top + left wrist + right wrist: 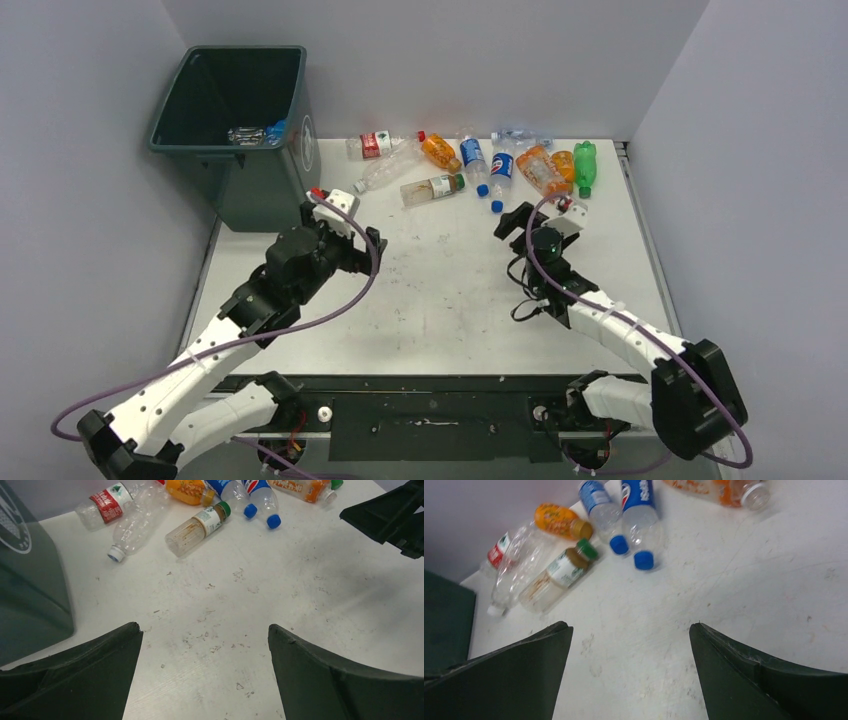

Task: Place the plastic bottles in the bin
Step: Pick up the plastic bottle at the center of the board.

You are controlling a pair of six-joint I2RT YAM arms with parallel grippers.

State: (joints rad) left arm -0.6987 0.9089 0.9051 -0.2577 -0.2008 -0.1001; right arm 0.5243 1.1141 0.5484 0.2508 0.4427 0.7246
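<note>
A: Nothing held. Left end effector point(204, 630) is spread wide above the bare bench point(260, 580), and the right end effector point(630, 627) is equally wide. The plastic bottles point(502, 167) lie bunched along the far edge. A few sit inside the bin point(262, 195), far left.

B: Risks?

A: The bottles touch. Closing on one probably rolls its neighbours, perhaps off the edge. Both arms reaching into the cluster could clash.

A robotics lab cell. Plain grey panels point(430, 60) enclose a scuffed white table point(440, 300); cabled robot arms point(200, 370) stand at its near edge.
</note>
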